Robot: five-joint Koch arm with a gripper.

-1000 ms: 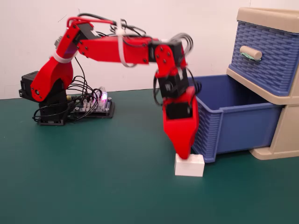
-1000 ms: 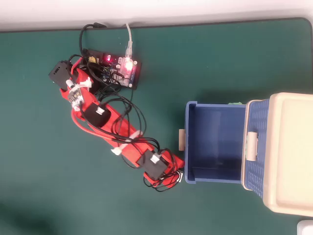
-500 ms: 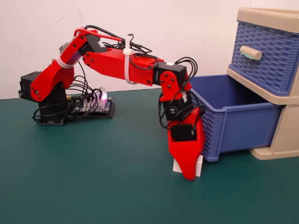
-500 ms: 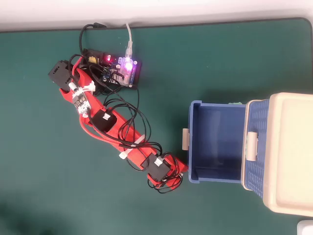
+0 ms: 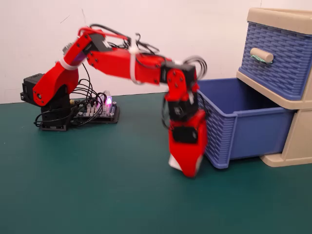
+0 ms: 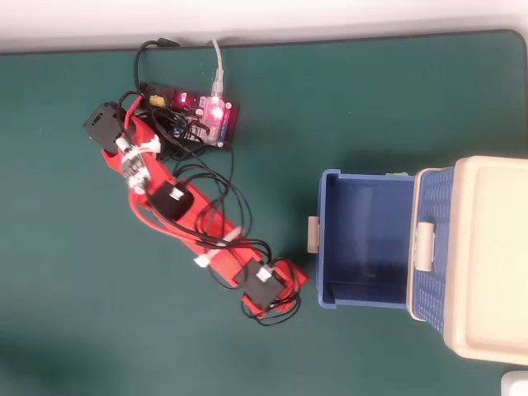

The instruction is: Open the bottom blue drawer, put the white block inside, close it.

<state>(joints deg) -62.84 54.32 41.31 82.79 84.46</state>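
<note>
Bare green table [image 5: 97,195] lies in front. The red gripper [image 5: 187,168] hangs blurred, clamped on the white block [image 5: 175,163], just outside the front corner of the pulled-out bottom blue drawer [image 5: 243,129], beneath the beige-framed cabinet [image 5: 300,105].

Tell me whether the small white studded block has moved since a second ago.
Yes. The white block was resting on the green mat by the open blue basket-weave drawer; now it sits further left of the drawer, within the red gripper.

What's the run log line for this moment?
stage: block pickup | gripper: low by drawer front, grip unclear | white block: sliver showing behind gripper | bottom blue drawer: pulled out, empty
</note>
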